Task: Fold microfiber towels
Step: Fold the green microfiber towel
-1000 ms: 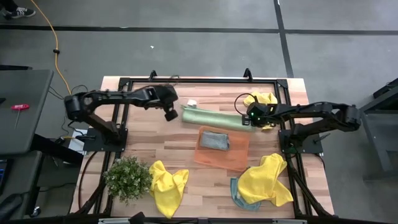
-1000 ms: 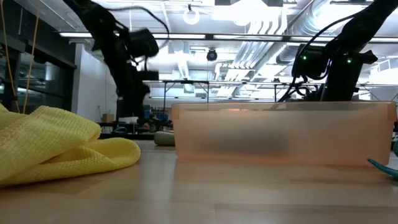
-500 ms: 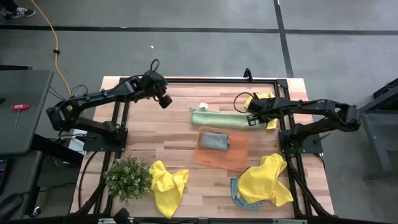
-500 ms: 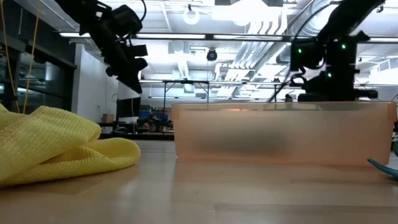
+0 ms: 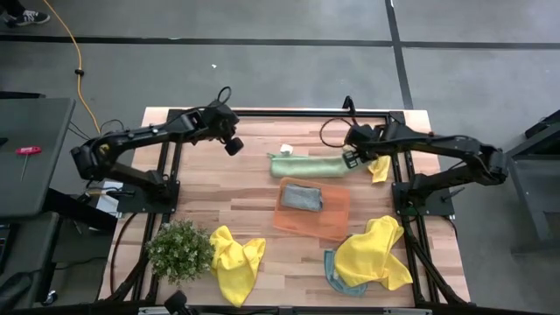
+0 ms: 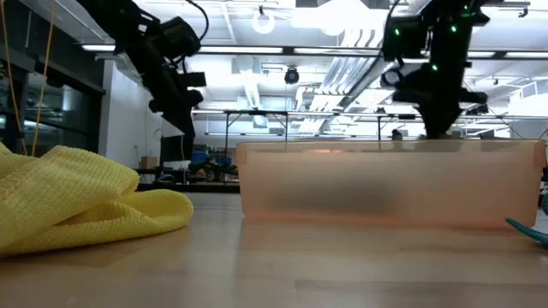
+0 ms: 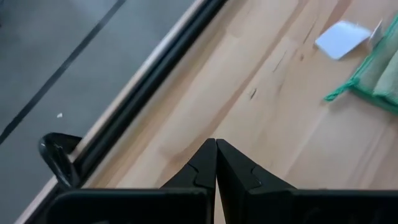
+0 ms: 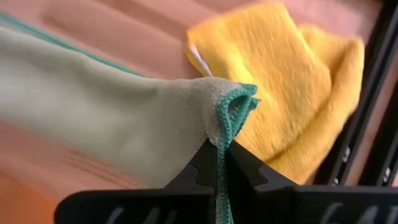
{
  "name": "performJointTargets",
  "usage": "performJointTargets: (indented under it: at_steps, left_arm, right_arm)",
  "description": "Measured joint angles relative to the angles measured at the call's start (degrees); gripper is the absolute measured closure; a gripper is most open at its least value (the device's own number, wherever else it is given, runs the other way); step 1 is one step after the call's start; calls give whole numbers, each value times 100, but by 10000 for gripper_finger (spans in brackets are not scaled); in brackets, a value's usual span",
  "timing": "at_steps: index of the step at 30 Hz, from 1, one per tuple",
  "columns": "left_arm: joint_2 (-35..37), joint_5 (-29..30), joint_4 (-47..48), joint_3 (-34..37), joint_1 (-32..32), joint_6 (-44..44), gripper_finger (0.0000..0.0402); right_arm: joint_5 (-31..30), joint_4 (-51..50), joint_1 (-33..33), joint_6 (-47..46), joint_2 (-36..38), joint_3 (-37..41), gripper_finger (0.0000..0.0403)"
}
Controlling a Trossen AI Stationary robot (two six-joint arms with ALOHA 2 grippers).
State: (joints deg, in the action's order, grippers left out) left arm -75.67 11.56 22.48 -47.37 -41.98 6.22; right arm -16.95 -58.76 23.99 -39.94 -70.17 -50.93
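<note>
Green towel pinched at its end

Right gripper (image 8: 219,163) is clamped on the teal-edged end of the pale green towel (image 5: 306,164), which lies stretched long at about 12 o'clock on my table (image 5: 210,197), just above the orange bin (image 5: 328,219). A yellow towel (image 5: 380,166) sits at 2 o'clock beside it. Left gripper (image 7: 216,163) hangs closed and empty over bare wood at 10 o'clock.

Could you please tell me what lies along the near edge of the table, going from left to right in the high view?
Potted plant → yellow towel → second yellow towel, which lies on top of a teal towel.
</note>
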Motion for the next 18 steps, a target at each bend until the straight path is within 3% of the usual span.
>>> performJointTargets:
  at_steps: [11, 18]
  left_arm:
    - [-1037, -91, 40, 2, 92, 15, 401]
    - [-1484, -831, -359, 2, 381, -151, 401]
  right_arm:
    - [684, 501, -35, 94, 9, -537, 403]
    - [984, 982, -265, -282, -164, -375, 403]
